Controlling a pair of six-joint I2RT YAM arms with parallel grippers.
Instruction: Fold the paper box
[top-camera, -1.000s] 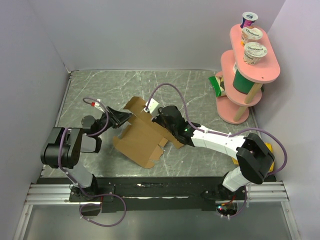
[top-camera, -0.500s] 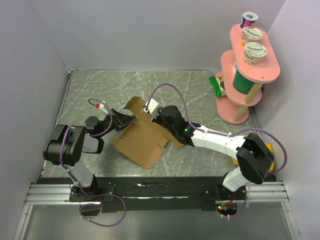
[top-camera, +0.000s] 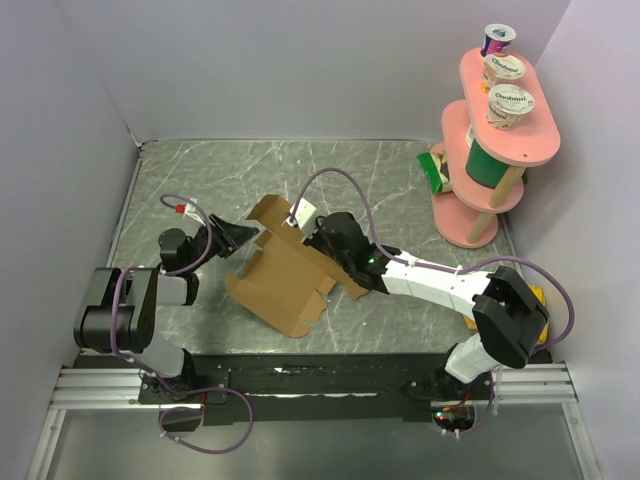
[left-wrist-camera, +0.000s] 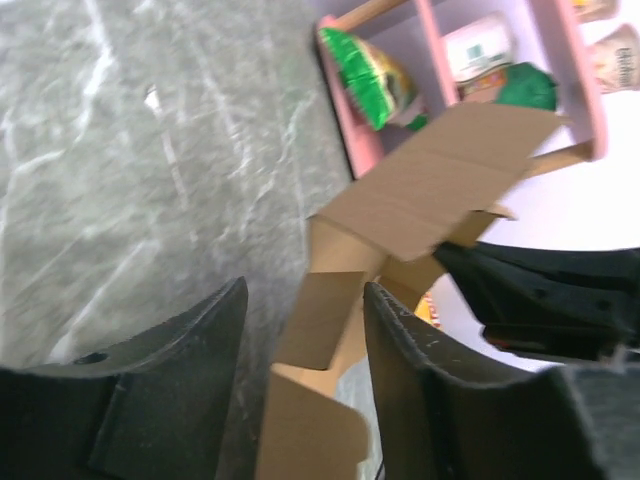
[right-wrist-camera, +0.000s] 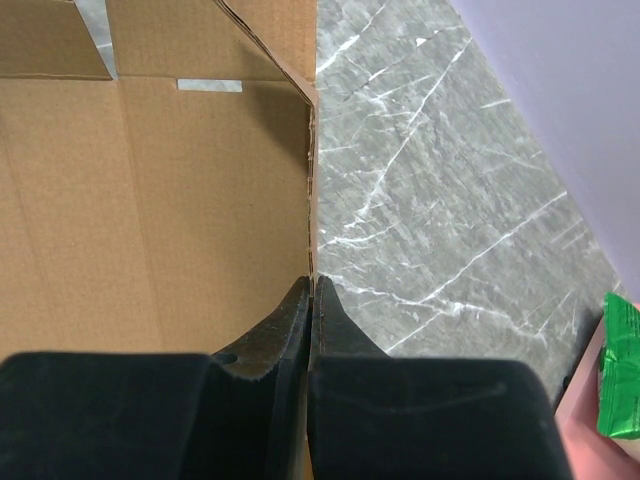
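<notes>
The paper box (top-camera: 285, 272) is brown cardboard, half unfolded, lying in the middle of the marble table with its flaps raised. My right gripper (top-camera: 313, 238) comes in from the right and is shut on a thin upright wall of the paper box (right-wrist-camera: 150, 200); in the right wrist view the fingertips (right-wrist-camera: 311, 285) pinch that edge. My left gripper (top-camera: 240, 238) is at the box's left flap. In the left wrist view its jaws (left-wrist-camera: 305, 290) stand apart astride a cardboard flap (left-wrist-camera: 430, 190), with a gap on the left side.
A pink three-tier stand (top-camera: 500, 150) with yogurt cups and a green can stands at the back right, and a green packet (top-camera: 434, 170) leans at its foot. Grey walls close in the left, back and right. A yellow object (top-camera: 540, 295) lies by the right arm.
The left arm's elbow has swung left while its gripper stayed at the box's left flap, and its jaws have narrowed around it. The right gripper and the box have held still.
</notes>
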